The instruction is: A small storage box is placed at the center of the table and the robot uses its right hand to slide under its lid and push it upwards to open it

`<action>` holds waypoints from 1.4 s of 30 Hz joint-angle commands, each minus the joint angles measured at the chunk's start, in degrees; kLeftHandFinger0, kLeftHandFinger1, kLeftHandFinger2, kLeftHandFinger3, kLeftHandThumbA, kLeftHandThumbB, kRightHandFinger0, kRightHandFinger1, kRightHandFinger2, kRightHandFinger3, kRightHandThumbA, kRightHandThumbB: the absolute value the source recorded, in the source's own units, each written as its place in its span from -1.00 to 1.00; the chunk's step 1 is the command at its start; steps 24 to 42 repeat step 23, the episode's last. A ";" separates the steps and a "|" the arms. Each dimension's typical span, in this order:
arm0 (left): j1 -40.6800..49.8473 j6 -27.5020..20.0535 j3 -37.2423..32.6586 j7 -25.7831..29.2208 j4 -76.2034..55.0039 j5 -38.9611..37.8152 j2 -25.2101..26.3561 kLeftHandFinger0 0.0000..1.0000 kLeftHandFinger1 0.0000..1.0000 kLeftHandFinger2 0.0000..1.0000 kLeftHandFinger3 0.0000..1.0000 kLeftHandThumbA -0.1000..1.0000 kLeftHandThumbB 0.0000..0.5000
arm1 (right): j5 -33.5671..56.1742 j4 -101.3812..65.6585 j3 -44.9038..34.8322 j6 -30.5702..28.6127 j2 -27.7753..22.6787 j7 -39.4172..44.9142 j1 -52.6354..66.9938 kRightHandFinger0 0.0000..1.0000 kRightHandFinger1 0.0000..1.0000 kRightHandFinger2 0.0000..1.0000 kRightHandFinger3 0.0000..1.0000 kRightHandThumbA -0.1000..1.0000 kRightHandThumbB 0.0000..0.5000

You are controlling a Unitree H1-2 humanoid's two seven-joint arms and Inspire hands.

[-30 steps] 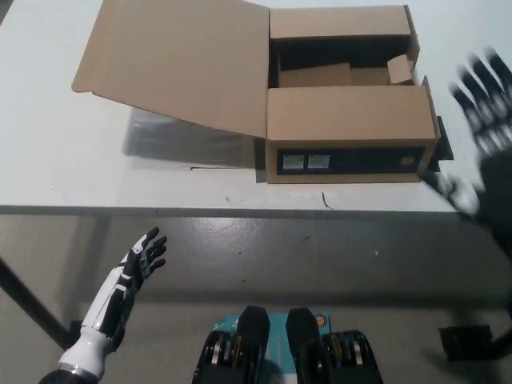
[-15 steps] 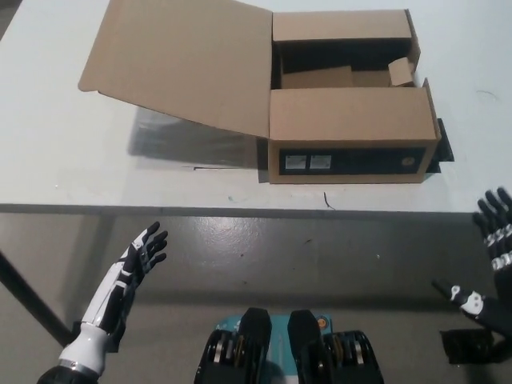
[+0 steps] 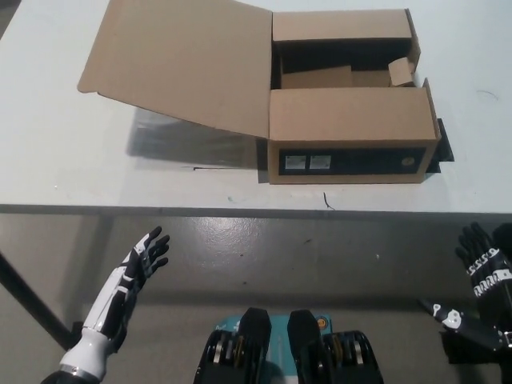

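Observation:
A brown cardboard storage box (image 3: 350,136) stands on the white table (image 3: 64,152), a little right of its middle. Its lid (image 3: 180,60) is swung up and back to the left, so the dark inside shows. My black right hand (image 3: 484,268) hangs below the table's front edge at the far right, open, holding nothing, well apart from the box. At the lower left my white left hand (image 3: 138,264) rests open below the table edge.
Inside the box lie cardboard flaps (image 3: 320,77). A black strip (image 3: 442,140) sticks out at the box's right side. A table leg (image 3: 24,300) runs across the grey floor at the lower left.
My right hand has dropped from beside the box's right end to below the table edge, then moved slightly left. The box and lid stay put.

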 commanded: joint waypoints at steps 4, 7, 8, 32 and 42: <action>-2.00 -0.71 -0.15 -0.63 -1.27 -0.17 0.31 1.00 1.00 1.00 1.00 1.00 0.03 | -1.79 0.49 -0.12 -3.11 -0.36 -0.64 -3.01 1.00 1.00 1.00 1.00 1.00 -0.28; -2.16 -0.69 -0.10 -0.66 -1.07 -0.10 0.50 1.00 1.00 1.00 1.00 1.00 0.04 | -1.55 0.32 -0.10 -2.59 -0.32 -0.55 -3.34 1.00 1.00 1.00 1.00 1.00 -0.39; -2.19 -0.66 -0.02 -0.72 -1.12 -0.30 0.53 1.00 1.00 1.00 1.00 1.00 0.04 | -1.51 0.28 -0.08 -2.36 -0.33 -0.51 -3.43 1.00 1.00 1.00 1.00 1.00 -0.42; -3.25 -1.84 0.31 -0.75 -0.18 -0.54 0.64 1.00 1.00 1.00 1.00 1.00 0.01 | -1.97 0.28 -0.18 -1.43 -0.42 -0.85 -4.83 1.00 1.00 1.00 1.00 1.00 -0.31; -3.25 -1.84 0.31 -0.75 -0.18 -0.54 0.64 1.00 1.00 1.00 1.00 1.00 0.01 | -1.97 0.28 -0.18 -1.43 -0.42 -0.85 -4.83 1.00 1.00 1.00 1.00 1.00 -0.31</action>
